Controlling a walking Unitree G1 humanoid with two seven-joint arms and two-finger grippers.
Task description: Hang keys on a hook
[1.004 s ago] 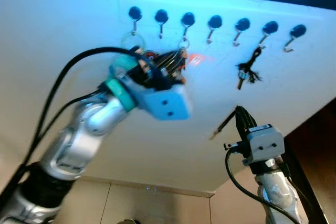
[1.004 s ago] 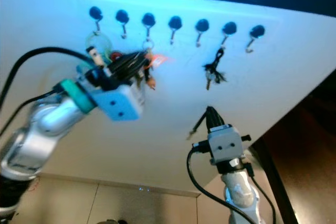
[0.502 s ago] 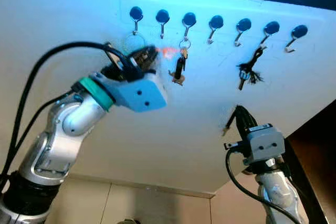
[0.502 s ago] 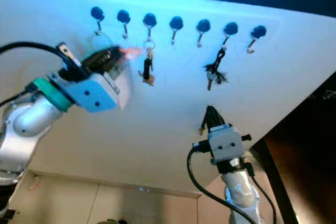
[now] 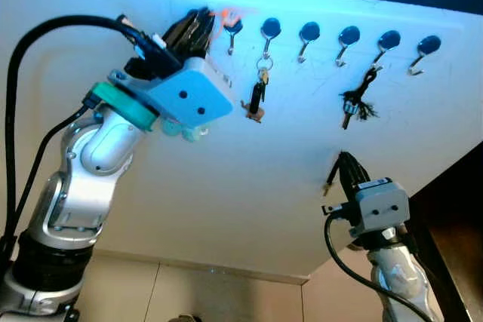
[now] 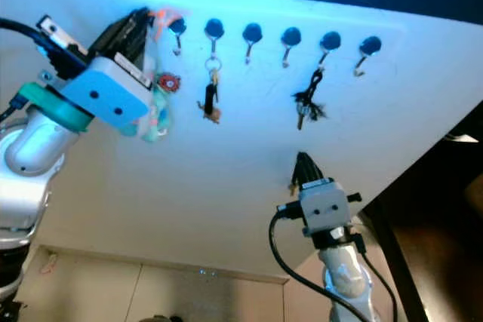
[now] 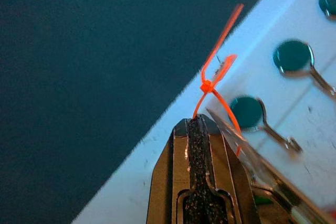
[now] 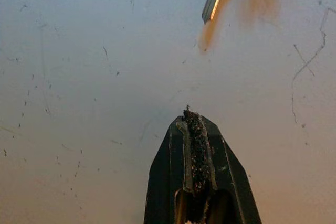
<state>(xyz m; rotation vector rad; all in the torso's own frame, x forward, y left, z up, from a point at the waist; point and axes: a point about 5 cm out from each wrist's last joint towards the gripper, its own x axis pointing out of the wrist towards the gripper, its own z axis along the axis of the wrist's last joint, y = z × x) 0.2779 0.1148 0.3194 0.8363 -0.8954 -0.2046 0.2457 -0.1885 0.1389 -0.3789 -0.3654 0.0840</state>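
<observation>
A row of dark-capped hooks runs along the top of the white wall board. My left gripper is raised at the row's left end, over the first hook. It is shut on an orange zip tie that belongs to a key bunch. The bunch's teal fob and a red piece dangle below the gripper. Whether its ring sits on a hook is hidden. A dark key set hangs from the third hook. My right gripper is shut on a dark strap with a key, its tip close to the board lower right.
A black tasselled key set hangs from the sixth hook. The hooks between the two hung sets carry nothing. Dark wall lies above the board. A dark edge borders the board on the right.
My left gripper has moved up and to the left from beside the third hook to the first hook, carrying the orange tie. The dark key set stays on the third hook.
</observation>
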